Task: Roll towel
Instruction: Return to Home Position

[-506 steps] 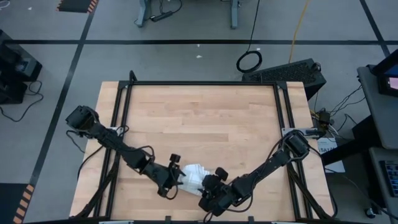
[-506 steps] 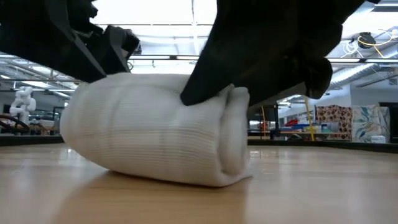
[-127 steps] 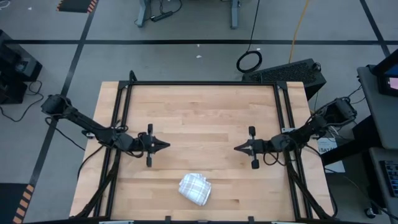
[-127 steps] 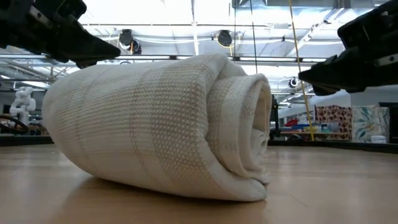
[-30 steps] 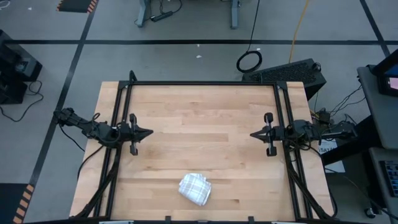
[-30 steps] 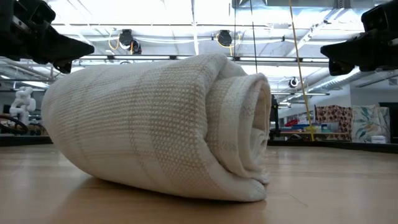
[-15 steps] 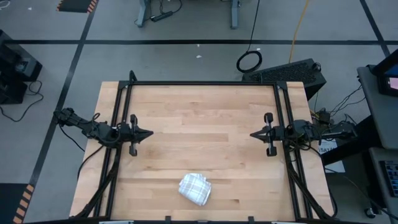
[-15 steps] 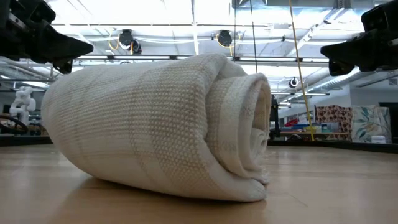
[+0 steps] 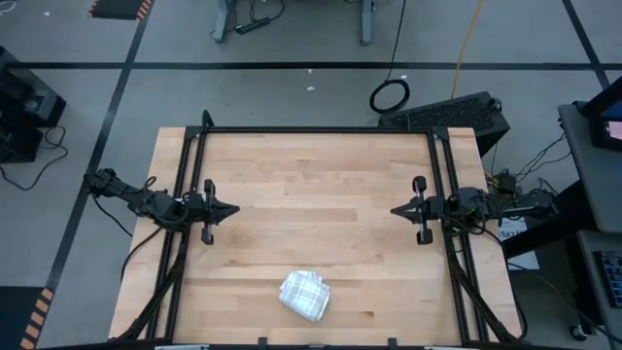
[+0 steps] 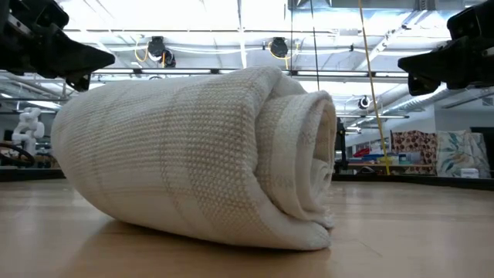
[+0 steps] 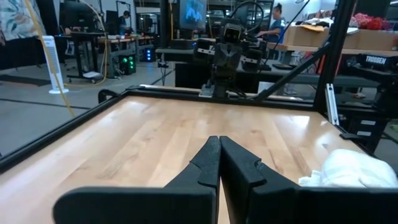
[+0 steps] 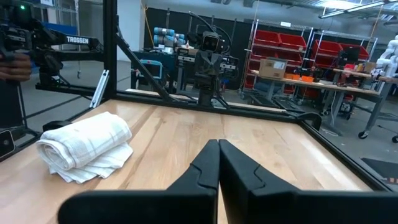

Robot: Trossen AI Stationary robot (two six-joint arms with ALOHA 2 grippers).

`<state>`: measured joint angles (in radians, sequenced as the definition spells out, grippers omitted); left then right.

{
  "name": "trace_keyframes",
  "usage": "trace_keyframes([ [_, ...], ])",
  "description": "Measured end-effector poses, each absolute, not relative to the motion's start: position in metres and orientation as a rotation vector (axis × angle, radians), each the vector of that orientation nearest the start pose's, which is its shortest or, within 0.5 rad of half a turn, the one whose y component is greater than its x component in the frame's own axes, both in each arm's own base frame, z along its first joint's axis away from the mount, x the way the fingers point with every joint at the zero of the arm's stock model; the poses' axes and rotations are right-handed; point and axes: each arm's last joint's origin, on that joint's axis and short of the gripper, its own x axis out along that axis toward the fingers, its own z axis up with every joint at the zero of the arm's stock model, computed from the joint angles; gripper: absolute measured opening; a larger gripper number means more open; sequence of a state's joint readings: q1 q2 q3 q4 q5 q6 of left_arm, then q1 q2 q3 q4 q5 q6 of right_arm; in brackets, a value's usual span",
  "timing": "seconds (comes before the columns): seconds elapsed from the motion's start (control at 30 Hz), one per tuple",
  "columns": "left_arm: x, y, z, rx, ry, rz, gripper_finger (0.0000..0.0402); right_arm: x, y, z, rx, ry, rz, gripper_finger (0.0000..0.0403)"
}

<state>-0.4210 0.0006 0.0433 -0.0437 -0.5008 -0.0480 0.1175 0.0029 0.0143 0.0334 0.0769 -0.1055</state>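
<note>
One rolled towel (image 9: 304, 295) sits on the surface (image 9: 321, 175); left end effector (image 9: 231, 208) and right end effector (image 9: 396, 210) are closed, empty, well clear. Looks pretty much done.

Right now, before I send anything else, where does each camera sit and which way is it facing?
High view: overhead, straight down on the table; both arms show, left fingers and right fingers at opposite sides.
Low view: table-top height, level across at the rolled towel; arm parts in the upper corners.
Left wrist view: along its own shut fingers toward the right arm.
Right wrist view: along its own shut fingers toward the left arm.
Shared: all four show the towel.
</note>
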Motion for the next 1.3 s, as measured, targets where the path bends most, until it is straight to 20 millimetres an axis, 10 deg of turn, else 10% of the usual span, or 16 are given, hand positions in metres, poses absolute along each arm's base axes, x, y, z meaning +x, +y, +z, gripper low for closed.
trace_keyframes([
  [1.3,0.0941,-0.0186,0.1711,-0.052,-0.061,0.110,0.0001,0.0964,0.0091,0.1713,-0.101,-0.045,0.038,0.0000],
])
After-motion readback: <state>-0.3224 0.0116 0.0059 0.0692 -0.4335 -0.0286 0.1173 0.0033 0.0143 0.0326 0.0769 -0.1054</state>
